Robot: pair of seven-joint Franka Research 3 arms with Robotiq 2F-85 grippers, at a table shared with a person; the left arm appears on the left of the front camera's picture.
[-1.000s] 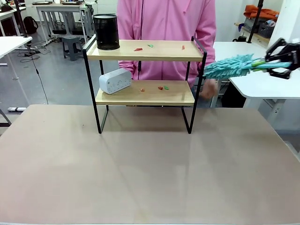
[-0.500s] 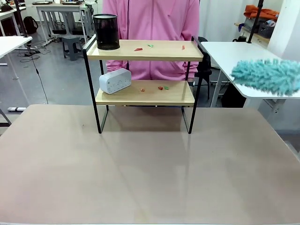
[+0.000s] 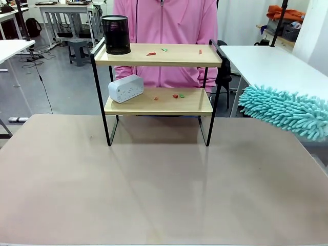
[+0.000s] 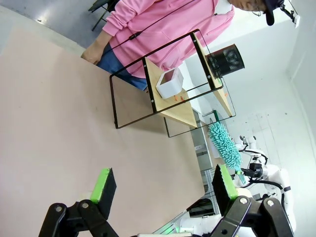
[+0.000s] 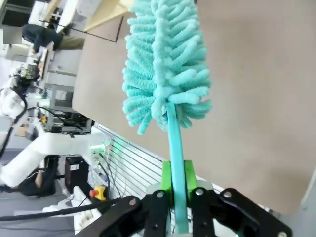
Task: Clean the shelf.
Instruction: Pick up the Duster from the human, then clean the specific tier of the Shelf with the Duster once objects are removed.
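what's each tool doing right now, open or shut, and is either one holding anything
left tool: open, holding nothing.
right tool: closed on the handle of the teal duster.

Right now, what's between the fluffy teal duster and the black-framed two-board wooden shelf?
Nothing: the fluffy teal duster, clamped in the right gripper, hangs right of the black-framed wooden shelf, with bare tan tabletop between. Front view shows it.

The front camera looks across the table (image 3: 154, 195) at the shelf (image 3: 159, 60), which the rolled left wrist camera also sees.
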